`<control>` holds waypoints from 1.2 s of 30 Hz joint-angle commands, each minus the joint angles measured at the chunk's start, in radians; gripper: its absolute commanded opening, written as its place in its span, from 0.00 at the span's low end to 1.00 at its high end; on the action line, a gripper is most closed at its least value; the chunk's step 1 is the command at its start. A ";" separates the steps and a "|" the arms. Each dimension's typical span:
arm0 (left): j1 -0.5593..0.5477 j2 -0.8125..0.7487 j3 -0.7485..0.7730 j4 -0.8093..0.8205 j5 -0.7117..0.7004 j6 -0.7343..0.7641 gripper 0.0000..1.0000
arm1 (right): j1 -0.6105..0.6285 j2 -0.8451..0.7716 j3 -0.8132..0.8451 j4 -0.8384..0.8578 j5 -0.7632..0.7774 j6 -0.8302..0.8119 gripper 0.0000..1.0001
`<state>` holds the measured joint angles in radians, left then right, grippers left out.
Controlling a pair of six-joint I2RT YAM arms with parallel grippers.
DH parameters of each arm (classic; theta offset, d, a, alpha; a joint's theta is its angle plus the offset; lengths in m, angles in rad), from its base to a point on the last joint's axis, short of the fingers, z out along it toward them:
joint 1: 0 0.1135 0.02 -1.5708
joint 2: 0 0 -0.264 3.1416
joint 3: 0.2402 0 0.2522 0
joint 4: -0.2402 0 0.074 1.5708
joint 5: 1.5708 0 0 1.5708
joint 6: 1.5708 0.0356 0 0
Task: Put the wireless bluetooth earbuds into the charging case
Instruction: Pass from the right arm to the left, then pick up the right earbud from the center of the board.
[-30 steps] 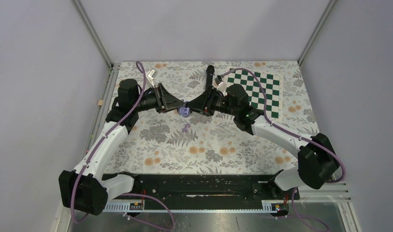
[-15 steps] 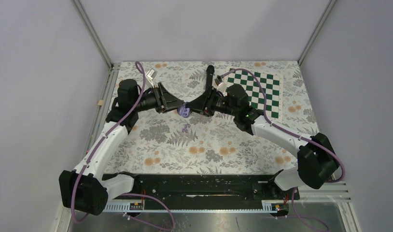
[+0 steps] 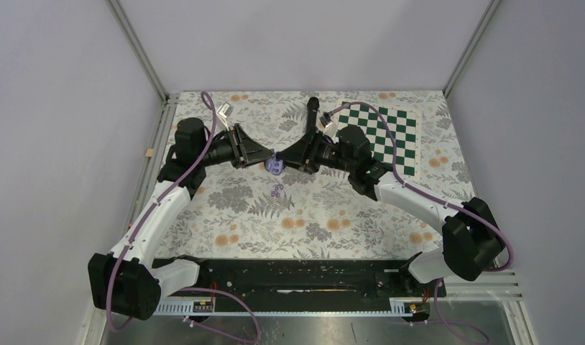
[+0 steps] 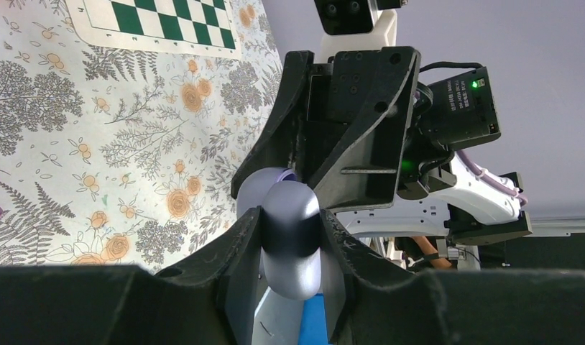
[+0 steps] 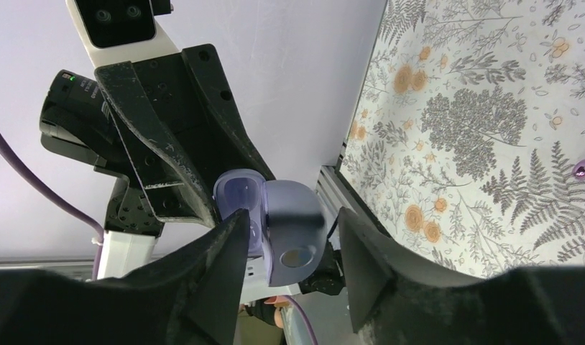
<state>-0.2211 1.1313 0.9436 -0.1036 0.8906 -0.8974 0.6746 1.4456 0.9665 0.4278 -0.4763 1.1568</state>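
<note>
Hardly shifted since a second ago in the overhead view, with both arms meeting at the same spot above the middle of the table, toward its far edge; tightened a little, though, on the left. Starting from the left: black two-finger left gripper pressed firmly on both flanks of the smooth, rounded pale purple plastic charging case, held clear of the matte floral-print tablecloth. Translucent hinged lid swung open. Black two-finger right gripper spread either side of the case, with a gap showing at one finger, so no pinch there. Judged: case secured and opened, ready for loading. Tiny glossy pale purple earbuds lying on the cloth just nearer than the case, untouched and not yet in. Farther right, near the far edge: slim long black microphone, then flat green-and-white checkered mat toward the far right corner.
</note>
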 commanded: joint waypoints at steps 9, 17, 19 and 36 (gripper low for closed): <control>0.031 -0.023 0.045 -0.170 -0.132 0.128 0.00 | -0.064 -0.203 -0.018 -0.328 0.173 -0.282 1.00; 0.121 -0.015 0.054 -0.286 -0.128 0.200 0.00 | 0.042 -0.250 0.009 -0.686 0.465 -0.638 0.99; 0.148 -0.001 0.058 -0.338 -0.107 0.231 0.00 | 0.060 -0.181 0.029 -0.702 0.483 -0.651 0.95; 0.220 -0.083 -0.078 -0.337 -0.112 0.225 0.00 | 0.152 0.466 0.496 -0.774 0.452 -0.754 0.54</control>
<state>-0.0109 1.0927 0.8608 -0.4805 0.7746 -0.6647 0.8211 1.8355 1.3666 -0.3172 0.0082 0.4446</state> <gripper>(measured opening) 0.320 0.541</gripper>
